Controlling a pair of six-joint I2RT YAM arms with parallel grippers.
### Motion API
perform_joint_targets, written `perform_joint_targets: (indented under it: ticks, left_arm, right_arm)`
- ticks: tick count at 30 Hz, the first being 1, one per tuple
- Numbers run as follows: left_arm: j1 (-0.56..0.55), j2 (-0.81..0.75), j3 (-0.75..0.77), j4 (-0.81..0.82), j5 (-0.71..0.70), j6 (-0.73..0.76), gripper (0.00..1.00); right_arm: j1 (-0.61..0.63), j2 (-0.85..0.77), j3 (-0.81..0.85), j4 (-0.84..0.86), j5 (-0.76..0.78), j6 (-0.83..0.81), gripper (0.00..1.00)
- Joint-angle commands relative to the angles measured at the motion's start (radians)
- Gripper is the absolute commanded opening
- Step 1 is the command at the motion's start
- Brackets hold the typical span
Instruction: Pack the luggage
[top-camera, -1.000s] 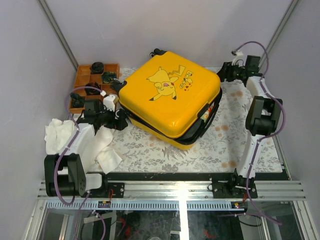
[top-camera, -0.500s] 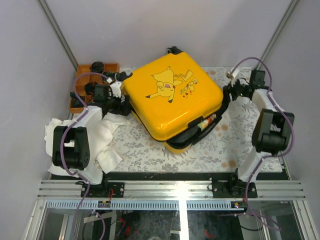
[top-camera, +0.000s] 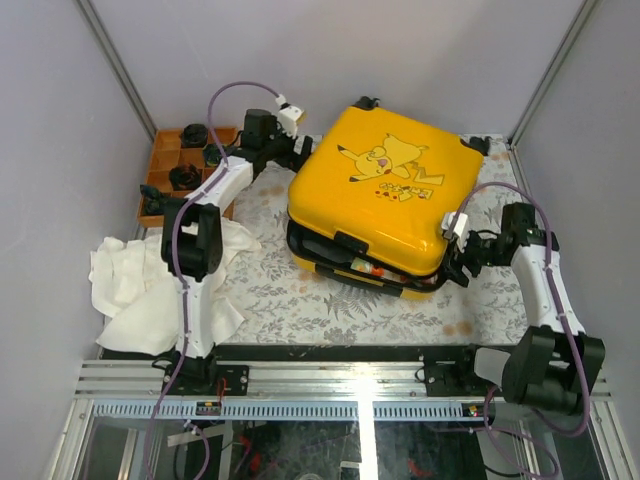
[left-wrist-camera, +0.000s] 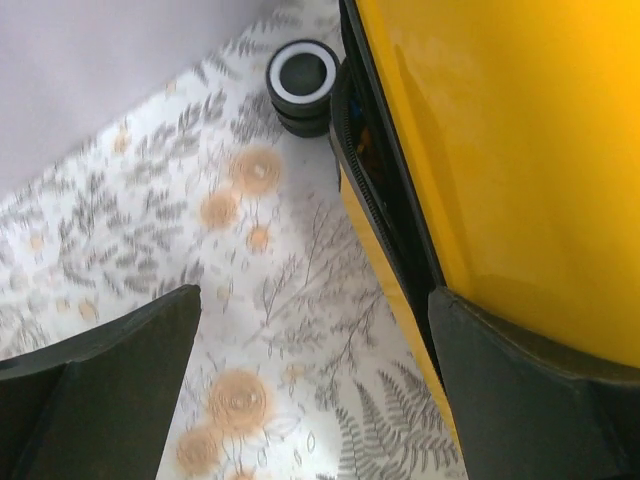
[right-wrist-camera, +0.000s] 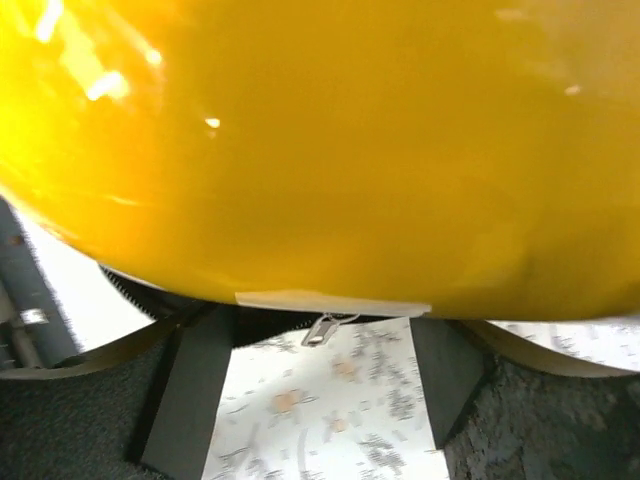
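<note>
From above, the glossy yellow hard-shell suitcase (top-camera: 385, 195) with a Pikachu print lies flat, centre-right on the floral tablecloth (top-camera: 290, 290), its lid slightly ajar. At the left wrist, the left gripper (left-wrist-camera: 312, 300) is spread wide beside its zip seam and black wheel (left-wrist-camera: 302, 75). At the right wrist, the right gripper (right-wrist-camera: 320, 385) is spread wide at the shell's rounded edge, holding nothing.

Top cam: high, behind the arm bases, tilted down over the whole table (top-camera: 300, 295); farthest off. L wrist cam: close, looks down along the luggage (left-wrist-camera: 520, 150) side, wheel (left-wrist-camera: 302, 80) at top of shot. R wrist cam: v. close, low, faces the luggage shell. All 3 share luggage + table.
</note>
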Motion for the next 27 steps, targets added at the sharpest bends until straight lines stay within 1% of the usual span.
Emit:
perform_joint_targets:
  ticks: [1,3,5,6,8,10,13,15,17,19,20,22,23,24,27]
  left_arm:
    - [-0.080,-0.005,0.138,-0.091,0.157,0.066,0.96]
    - [-0.038,-0.061,0.076,-0.076,0.152,0.024,0.96]
    - [0.019,-0.147,-0.042,-0.020,0.155,-0.065,0.96]
    - [0.050,-0.194,-0.107,0.011,0.149,-0.105,0.96]
    - [0.096,-0.316,-0.243,0.047,0.120,-0.150,0.97]
    - [0.114,-0.416,-0.359,0.029,0.091,-0.137,0.97]
    - [0.117,-0.552,-0.502,-0.034,0.064,-0.121,0.98]
    - [0.117,-0.642,-0.601,-0.077,0.044,-0.138,0.97]
    - [0.116,-0.729,-0.688,-0.130,0.031,-0.145,0.95]
    - [0.110,-0.803,-0.772,-0.195,0.053,-0.128,0.93]
    - [0.095,-0.833,-0.806,-0.235,0.076,-0.092,0.91]
    - [0.043,-0.887,-0.869,-0.299,0.068,-0.023,0.89]
    - [0.019,-0.913,-0.902,-0.310,0.062,-0.006,0.88]
    - [-0.008,-0.931,-0.928,-0.312,0.055,-0.004,0.87]
    - [-0.061,-0.940,-0.978,-0.270,0.036,-0.039,0.84]
  right_arm:
    - [0.088,-0.050,-0.001,-0.226,-0.225,-0.035,0.79]
    - [0.088,-0.072,0.048,-0.221,-0.225,0.036,0.81]
    - [0.088,-0.086,0.116,-0.259,-0.216,0.067,0.82]
    - [0.088,-0.090,0.152,-0.307,-0.213,0.048,0.82]
    - [0.088,-0.105,0.219,-0.432,-0.211,-0.062,0.84]
    - [0.088,-0.135,0.248,-0.556,-0.199,-0.178,0.86]
    - [0.088,-0.198,0.245,-0.625,-0.157,-0.217,0.89]
    - [0.088,-0.211,0.291,-0.579,-0.146,-0.094,0.89]
    - [0.088,-0.171,0.369,-0.465,-0.161,0.129,0.89]
    - [0.088,-0.090,0.468,-0.330,-0.186,0.365,0.88]
    - [0.088,-0.046,0.522,-0.244,-0.189,0.489,0.88]
    - [0.088,0.053,0.638,-0.086,-0.164,0.709,0.87]
    - [0.088,0.103,0.684,0.000,-0.127,0.783,0.87]
    - [0.088,0.153,0.735,0.061,-0.047,0.841,0.87]
    - [0.074,0.312,0.900,0.166,0.126,0.897,0.86]
